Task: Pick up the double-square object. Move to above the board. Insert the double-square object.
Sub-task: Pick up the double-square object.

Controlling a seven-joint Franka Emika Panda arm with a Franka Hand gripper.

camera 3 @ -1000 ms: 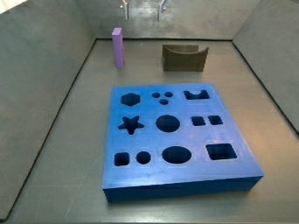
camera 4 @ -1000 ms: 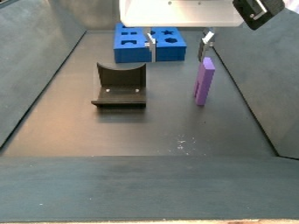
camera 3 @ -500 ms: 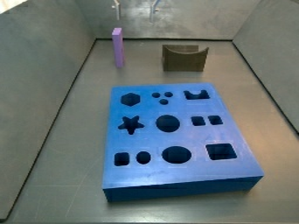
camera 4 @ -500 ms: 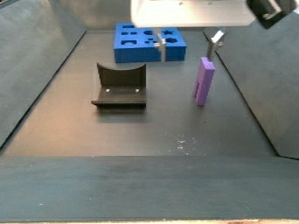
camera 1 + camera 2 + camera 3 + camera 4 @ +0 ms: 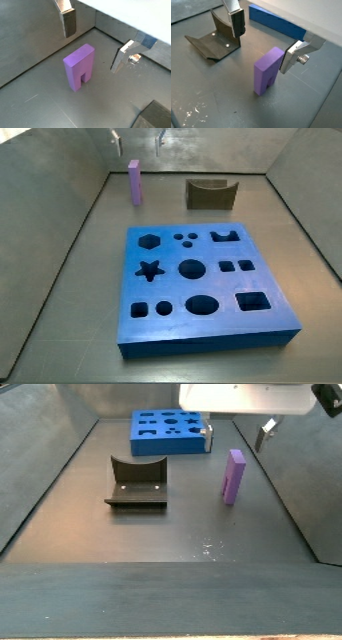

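2 silver fingers (image 5: 69,22) of your gripper (image 5: 95,42) hang spread and empty, with the double-square object (image 5: 79,66) upright on the floor below, between them. Descend off-centre and 1 finger could clip its top, toppling it away from the board (image 5: 276,26).

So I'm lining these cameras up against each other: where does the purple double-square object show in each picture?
Wrist view: the double-square object stands centre frame, between the open tool's fingers.
Wrist view: centre, again between the fingers, untouched.
Side view: far back, left of middle, near the wall.
Side view: right of centre, standing upright on the floor.
Shared landmark: the fixture stands beside it, also seen at and.
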